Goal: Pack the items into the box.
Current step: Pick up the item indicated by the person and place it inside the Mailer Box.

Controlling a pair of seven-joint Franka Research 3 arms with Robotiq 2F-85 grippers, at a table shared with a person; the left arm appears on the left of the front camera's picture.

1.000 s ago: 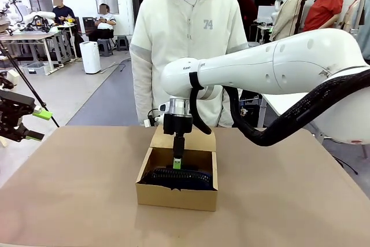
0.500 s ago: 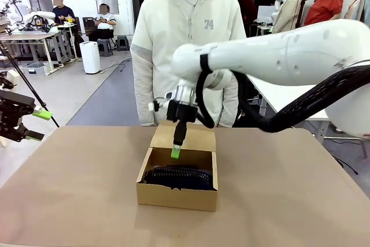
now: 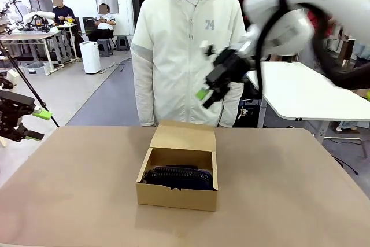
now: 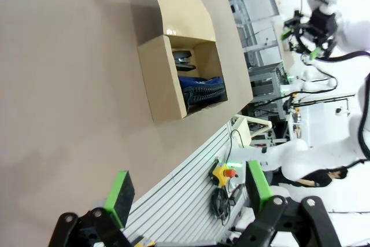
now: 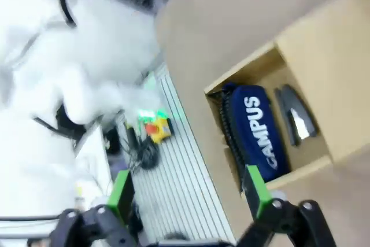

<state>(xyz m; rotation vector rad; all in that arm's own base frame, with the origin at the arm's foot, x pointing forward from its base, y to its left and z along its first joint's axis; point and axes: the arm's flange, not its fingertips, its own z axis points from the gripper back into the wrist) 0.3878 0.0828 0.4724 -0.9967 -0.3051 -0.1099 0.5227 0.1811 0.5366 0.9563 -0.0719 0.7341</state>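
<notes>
The brown cardboard box [image 3: 176, 195] stands mid-table with its flap lid [image 3: 184, 137] folded back toward the person. A navy pouch [image 3: 176, 177] lies inside. The right wrist view looks down on the pouch [image 5: 260, 134], printed CAMPUS, and a black stapler [image 5: 298, 120] beside it in the box [image 5: 324, 67]. My right gripper [image 3: 205, 95] hangs high above the box's far right, blurred, open and empty [image 5: 189, 195]. My left gripper [image 3: 37, 125] waits off the table's left edge, open [image 4: 188, 189], and sees the box [image 4: 165, 88], pouch [image 4: 199, 88] and stapler [image 4: 184, 59].
A person in a white hooded jacket [image 3: 185, 44] stands close behind the box at the table's far edge. The brown tabletop [image 3: 69, 189] spreads wide on both sides of the box. A white table [image 3: 300, 93] stands behind on the right.
My right gripper has lifted out of the box and swung up and to the right, empty. The pouch stays in the box. The left arm has not moved.
</notes>
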